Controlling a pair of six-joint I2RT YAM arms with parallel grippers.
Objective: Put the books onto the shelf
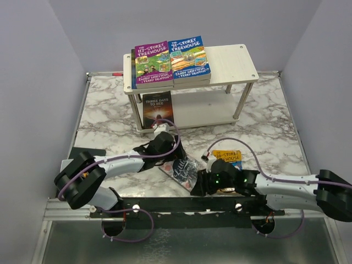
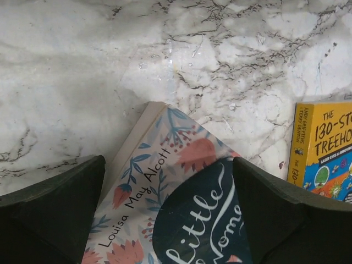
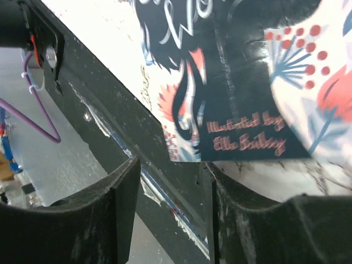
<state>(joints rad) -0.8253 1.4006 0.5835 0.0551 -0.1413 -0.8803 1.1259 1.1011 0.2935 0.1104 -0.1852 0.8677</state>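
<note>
The white shelf (image 1: 236, 61) stands at the back, with a purple book (image 1: 151, 65) and a blue book (image 1: 188, 58) flat on its top tier. A dark brown book (image 1: 158, 108) lies at the left end of the lower tier. The pink floral book (image 1: 182, 168) (image 2: 165, 165) (image 3: 231, 82) lies near the table's front edge, and an orange book (image 1: 228, 159) (image 2: 324, 148) lies to its right. My left gripper (image 1: 171, 155) (image 2: 168, 162) is open wide over the floral cover. My right gripper (image 1: 196, 185) (image 3: 173, 168) is open at that book's near corner, holding nothing.
The marble table (image 1: 110, 115) ends in front at a black rail (image 1: 165, 202) (image 3: 110, 110), which runs between my right fingers. A dark mat (image 1: 82, 152) lies at the left edge. The right part of the shelf's top tier and its lower tier (image 1: 209, 107) are bare.
</note>
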